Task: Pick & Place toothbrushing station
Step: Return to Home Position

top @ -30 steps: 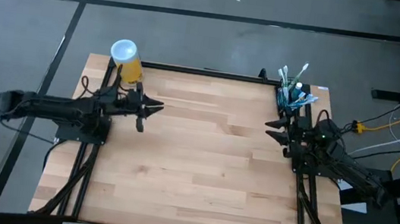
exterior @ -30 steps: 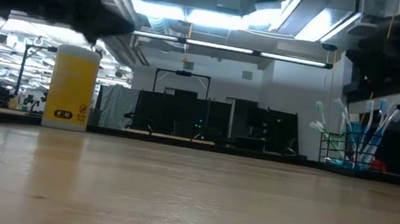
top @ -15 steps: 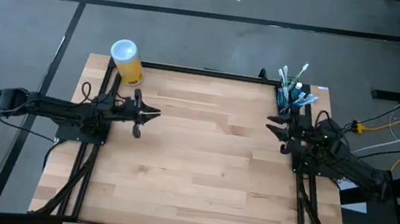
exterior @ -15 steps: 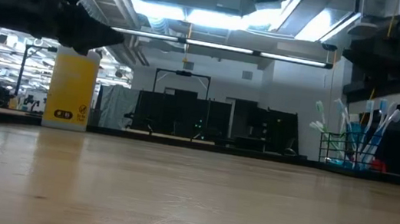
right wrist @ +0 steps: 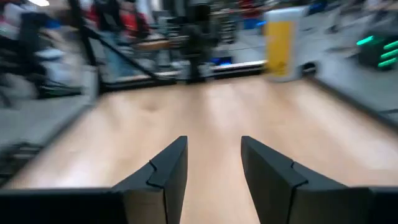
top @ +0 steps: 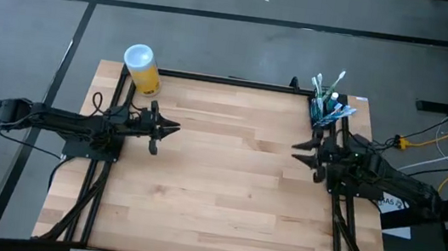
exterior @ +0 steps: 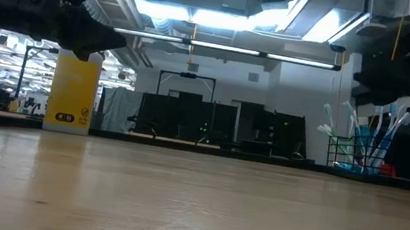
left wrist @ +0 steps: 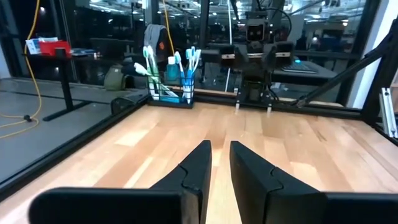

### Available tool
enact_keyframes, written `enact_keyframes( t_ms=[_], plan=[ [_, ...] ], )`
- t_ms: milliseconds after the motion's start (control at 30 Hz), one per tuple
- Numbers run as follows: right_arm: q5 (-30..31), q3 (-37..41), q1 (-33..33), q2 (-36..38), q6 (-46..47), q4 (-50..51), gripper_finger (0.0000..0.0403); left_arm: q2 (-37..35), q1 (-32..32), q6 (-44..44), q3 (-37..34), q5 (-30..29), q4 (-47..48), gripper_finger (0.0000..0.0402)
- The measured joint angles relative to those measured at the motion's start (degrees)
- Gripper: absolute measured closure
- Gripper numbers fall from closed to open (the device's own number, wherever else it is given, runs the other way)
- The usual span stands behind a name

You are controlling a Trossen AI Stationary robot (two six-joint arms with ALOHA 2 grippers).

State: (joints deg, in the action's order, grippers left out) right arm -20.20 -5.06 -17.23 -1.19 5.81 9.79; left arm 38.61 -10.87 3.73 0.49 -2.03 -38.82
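table [top: 226,177]: light wood planks, dark frame [top: 229,80] round the edge
far left corner: yellow cup [top: 142,67] with white lid, upright, right at the table's edge
far right corner: black mesh holder [top: 325,112], upright, just inside the frame
in holder: toothbrushes [top: 329,85], white, blue and green, heads up
cup vs holder: well apart, opposite ends of the far edge

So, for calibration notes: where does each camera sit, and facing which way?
High: overhead, looking down on the table; both arms show.
Low: table-top height, facing the room; dark arm parts at upper corners.
Left wrist: past left gripper toward the toothbrushing station.
Right wrist: past right gripper toward the yellow cup.
High and low share yellow cup, station.
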Motion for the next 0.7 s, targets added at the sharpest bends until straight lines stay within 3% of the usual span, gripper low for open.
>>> enact_keyframes(
  t_ms=[200,400,533,633,700],
  plan=[
    [11.7,0.0,0.1,0.0,-5.0,0.1,0.0252,-0.5,0.4,0.0,0.0,-0.2,0.7,0.0347],
    [16.7,0.0,0.1,0.0,-5.0,0.1,0.0252,-7.3,3.4,0.0,0.0,-0.6,2.8,0.0349],
    [16.8,0.0,0.1,0.0,-5.0,0.1,0.0252,-14.8,3.8,-1.5,0.0,-6.9,16.3,0.0345],
    [16.8,0.0,0.1,0.0,-5.0,0.1,0.0252,-21.9,5.2,5.7,0.0,-3.3,28.0,0.0345],
    [16.8,0.0,0.1,0.0,-5.0,0.1,0.0252,-24.8,6.0,2.9,0.0,0.8,30.7,0.0345]
  ],
)
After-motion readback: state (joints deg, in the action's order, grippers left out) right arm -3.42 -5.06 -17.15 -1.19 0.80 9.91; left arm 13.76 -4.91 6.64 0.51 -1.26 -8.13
